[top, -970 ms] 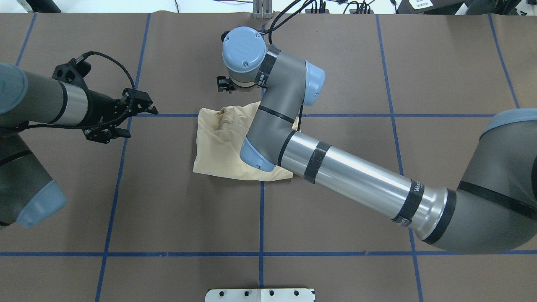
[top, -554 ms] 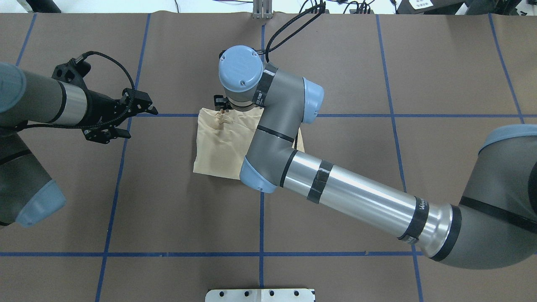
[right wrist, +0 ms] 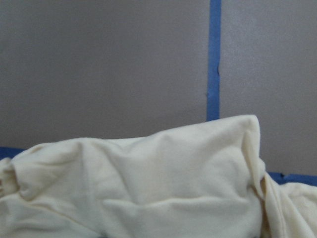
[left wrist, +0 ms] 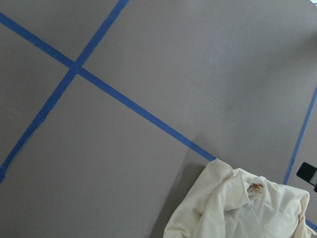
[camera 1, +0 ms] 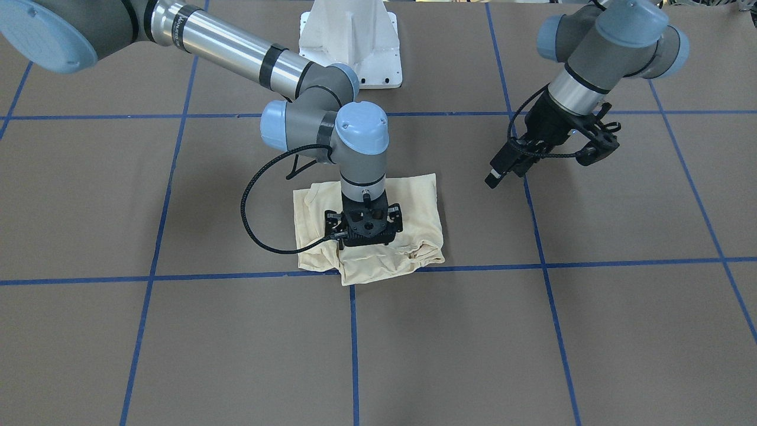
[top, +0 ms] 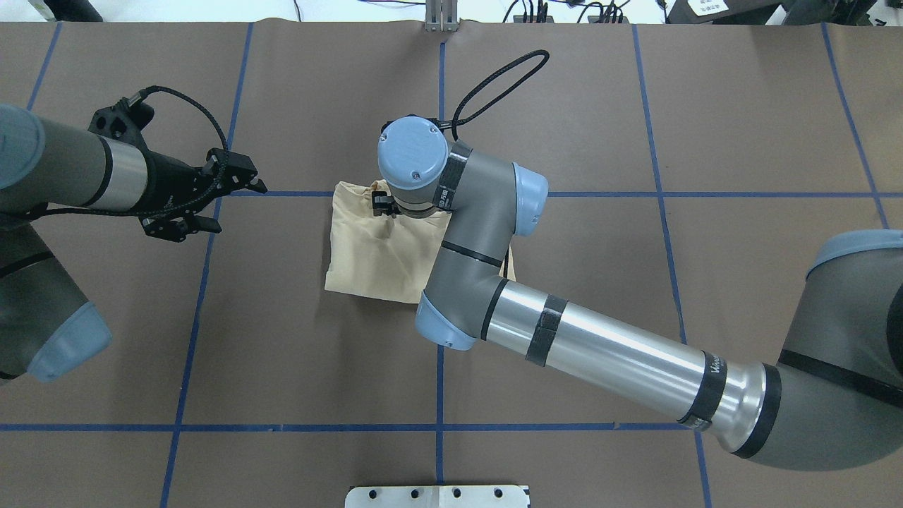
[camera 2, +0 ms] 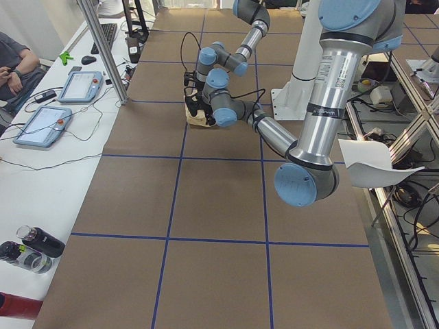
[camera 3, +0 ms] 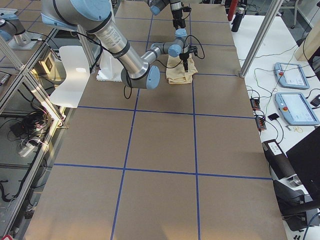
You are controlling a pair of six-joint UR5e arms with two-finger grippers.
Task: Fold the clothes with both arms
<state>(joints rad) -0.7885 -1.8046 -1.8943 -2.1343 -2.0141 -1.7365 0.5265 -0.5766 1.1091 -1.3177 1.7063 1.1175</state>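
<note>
Evidently the right gripper (camera 1: 362,232) stands vertical, planted on the T-shirt (camera 1: 414,207) in the half farther from the robot's base. Its jaws are buried under the black mount and the wrist above them, so whether they pinch cloth cannot be told. The right wrist view gives only rumpled cream fabric at close range, filling its lower half.

The T-shirt lies as a folded, roughly square bundle on the tabletop (top: 635,106), at a crossing of the blue tape lines (top: 439,395). From overhead, the right arm (top: 600,346) covers the bundle's right side and one corner — the fold there is not open to inspection. The left wrist view cuts the garment off at its lower right corner and shows a small brownish spot near the collar, too small to identify.

The left gripper (top: 238,206) hangs over bare tabletop, well apart from the T-shirt, jaws spread and empty. The far-left part of its arm runs out of the overhead view.
</note>
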